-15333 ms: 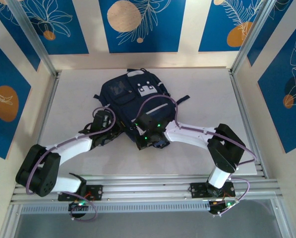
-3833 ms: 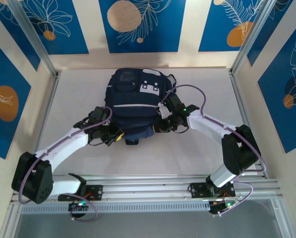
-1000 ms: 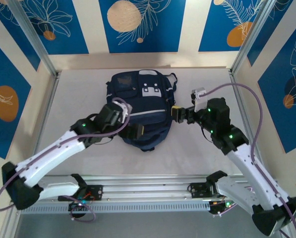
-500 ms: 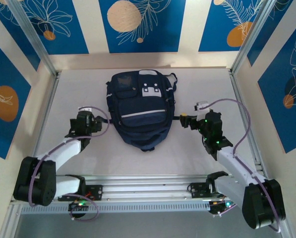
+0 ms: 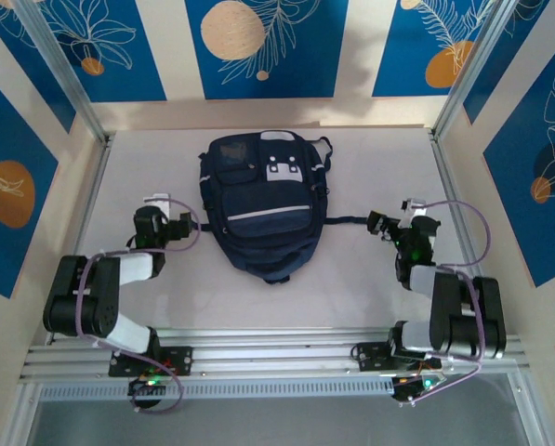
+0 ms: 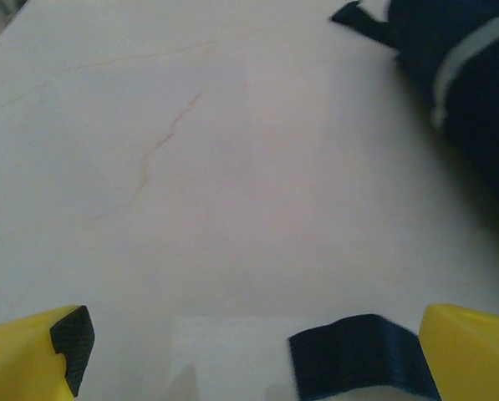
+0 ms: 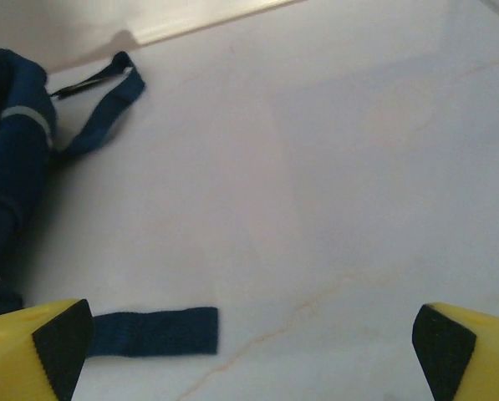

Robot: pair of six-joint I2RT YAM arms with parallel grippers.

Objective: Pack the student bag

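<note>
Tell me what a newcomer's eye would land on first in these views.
The navy student bag, lying flat front-up at the middle of the white table, dominates. The left gripper and right gripper flank it low on either side, both open and empty. A loose strap end lies on the table by the right gripper's finger.

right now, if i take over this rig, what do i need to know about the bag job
Left gripper: open, holding nothing, beside the student bag; a loose strap end lies on the table between its fingers, ungripped.
Right gripper: open, empty, on the bag's other side, apart from it.
Bag: flat, front up, in the middle of the table.
Done: bag looks laid out straight; its contents cannot be told.
Left: probably just checking that the pockets are shut.
</note>
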